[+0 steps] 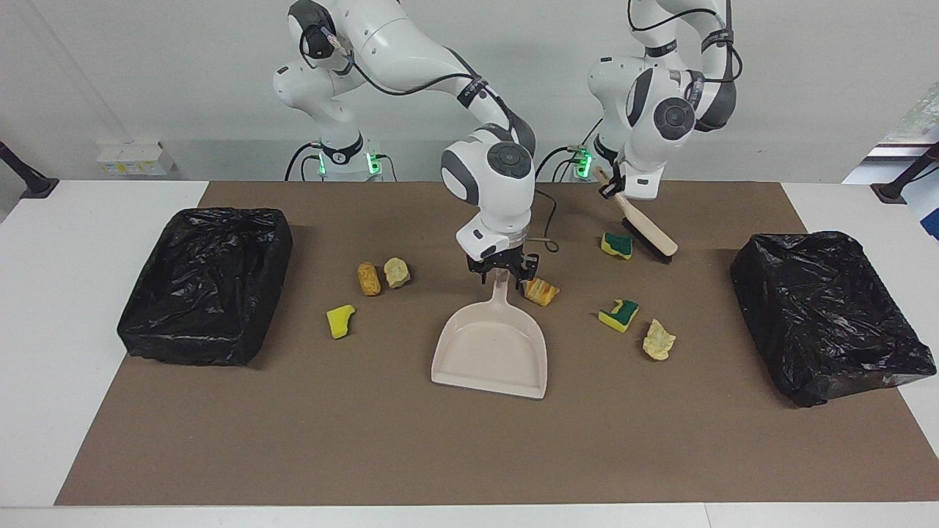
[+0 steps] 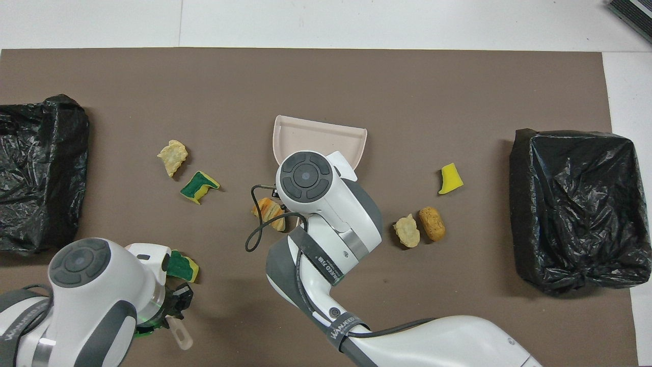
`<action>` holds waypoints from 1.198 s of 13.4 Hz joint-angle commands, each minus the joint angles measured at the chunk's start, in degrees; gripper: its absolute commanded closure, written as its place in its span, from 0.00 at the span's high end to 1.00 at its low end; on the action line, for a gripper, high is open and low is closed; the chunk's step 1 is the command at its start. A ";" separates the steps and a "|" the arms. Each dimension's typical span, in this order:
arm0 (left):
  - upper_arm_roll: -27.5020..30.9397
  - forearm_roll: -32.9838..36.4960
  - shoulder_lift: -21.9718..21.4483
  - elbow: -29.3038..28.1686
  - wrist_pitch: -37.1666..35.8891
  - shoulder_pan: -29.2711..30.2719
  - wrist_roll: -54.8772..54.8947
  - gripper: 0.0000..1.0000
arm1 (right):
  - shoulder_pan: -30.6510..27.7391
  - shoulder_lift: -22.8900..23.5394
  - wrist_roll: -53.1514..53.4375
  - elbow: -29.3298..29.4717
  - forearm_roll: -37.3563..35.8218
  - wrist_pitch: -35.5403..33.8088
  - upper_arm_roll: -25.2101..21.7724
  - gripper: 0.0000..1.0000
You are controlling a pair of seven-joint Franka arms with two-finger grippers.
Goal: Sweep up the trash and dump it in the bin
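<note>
Nearest the robots: left gripper [image 1: 615, 192] clenched on the brush [image 1: 647, 233] handle, bristles just beside a green-topped sponge piece [image 1: 617, 245]. A slanted stroke could flick it off toward the bin [image 1: 829, 315] end instead of the pan.

Mid-worktop: right gripper [image 1: 503, 274] straddles the dustpan [image 1: 491, 352] handle; can't tell if it has gripped. An orange chunk [image 1: 541, 291] lies right beside it and could get knocked. A weak hold could let the pan twist.

Farther out: the other scraps [image 1: 622, 314] [image 1: 658, 339] [image 1: 369, 279] [image 1: 397, 271] [image 1: 340, 320] lie spread toward both bins; none in the pan.
</note>
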 commanded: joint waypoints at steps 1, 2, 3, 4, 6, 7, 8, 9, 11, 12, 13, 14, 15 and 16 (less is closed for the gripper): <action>0.65 -2.97 0.97 -1.53 6.47 -1.79 -3.73 0.00 | -0.07 -1.83 -2.01 -2.31 -1.15 0.31 0.28 0.23; 0.65 -3.33 2.55 -1.26 9.29 -1.88 -3.82 0.00 | -0.16 -1.75 -4.12 -2.31 -0.97 0.57 0.28 0.01; 0.74 -3.42 3.87 -1.18 12.53 -1.88 -3.82 0.00 | -0.16 -1.57 -6.75 -1.96 -1.23 0.40 0.19 0.00; 0.74 -3.51 6.15 -0.65 16.57 -1.45 -3.90 0.00 | -0.24 -1.49 -10.17 -1.52 -1.41 0.31 0.19 0.00; 0.91 -4.21 10.98 2.94 21.25 -0.92 -5.21 0.00 | -1.20 -1.66 -18.59 -1.52 -1.41 0.57 0.19 0.00; 1.00 -4.22 12.83 5.39 21.61 -0.83 -5.40 0.00 | -1.99 -2.18 -25.60 -1.52 -1.33 -0.12 -0.07 0.00; 1.00 -4.22 14.16 7.16 21.97 -0.05 -5.49 0.00 | -3.74 -3.23 -35.59 -1.52 -1.15 -0.91 -0.08 0.00; 1.00 -4.22 14.95 8.05 22.84 0.05 -5.40 0.00 | -5.24 -4.20 -43.78 -1.60 -0.97 -2.23 -0.08 0.00; 0.91 -4.13 15.31 7.97 25.82 -0.21 -4.35 0.00 | -9.45 -6.48 -56.63 -1.87 -0.89 -6.26 0.10 0.00; 1.00 -3.69 15.40 8.05 25.66 -0.21 -3.91 0.00 | -11.30 -7.45 -64.35 -2.04 -0.71 -8.20 0.10 0.00; 1.00 -3.43 15.40 8.23 25.23 -0.04 -1.82 0.00 | -12.88 -8.24 -74.09 -2.04 -0.27 -11.09 0.01 0.00; 1.09 -3.34 15.49 8.75 24.79 0.14 1.60 0.00 | -14.47 -8.69 -81.23 -2.04 -0.27 -13.47 0.01 0.00; 1.17 -3.34 15.40 9.19 24.35 0.57 5.63 0.00 | -16.05 -9.04 -88.18 -2.04 -0.27 -15.06 0.01 0.00; 1.18 -3.25 15.49 9.63 23.65 2.49 9.42 0.00 | -17.11 -9.13 -94.86 -2.31 -0.27 -15.68 0.01 0.00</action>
